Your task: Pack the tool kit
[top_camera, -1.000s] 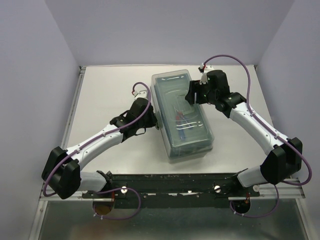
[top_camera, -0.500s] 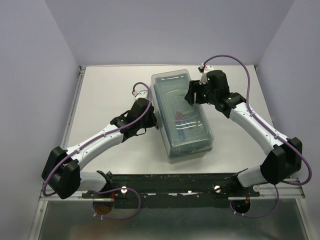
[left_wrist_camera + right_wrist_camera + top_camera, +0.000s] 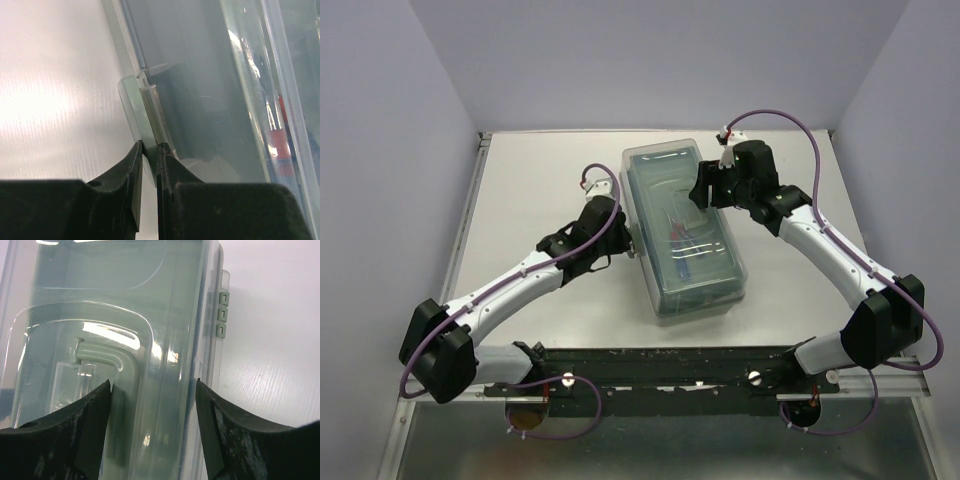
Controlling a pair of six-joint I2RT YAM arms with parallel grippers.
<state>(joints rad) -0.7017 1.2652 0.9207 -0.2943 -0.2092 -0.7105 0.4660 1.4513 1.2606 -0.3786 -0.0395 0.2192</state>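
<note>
1. We see the large rectangular sage-green plastic tool kit with a translucent lid (image 3: 685, 230) lying near the middle of the pale grey table (image 3: 550, 160), between the 2 arms. Its long axis is turned slightly off square, and the far end sits nearer the left.
2. The lid is down over the box. Through it we make out red and blue hand tools (image 3: 682, 240), though too blurred for us to name.
3. The left end effector (image 3: 150, 146) is at the left long side of the box, well above the table. Its 2 fingers are almost together, pinching the lower edge of a clear plastic latch flap (image 3: 131, 107) that stands out from the box wall.
4. The right end effector (image 3: 152, 385) sits over the far right part of the lid with its jaws spread wide and part of the lid between them.
5. In the right wrist view, 1 finger is beside the sage-green top handle (image 3: 125, 365) in its moulded recess. The other is at the lid's right edge.
6. We cannot tell whether those fingertips touch the lid or hang just above it.
7. On that right edge we see 3 small green hinge tabs (image 3: 222, 312) in a row, beyond the fingers.
</note>
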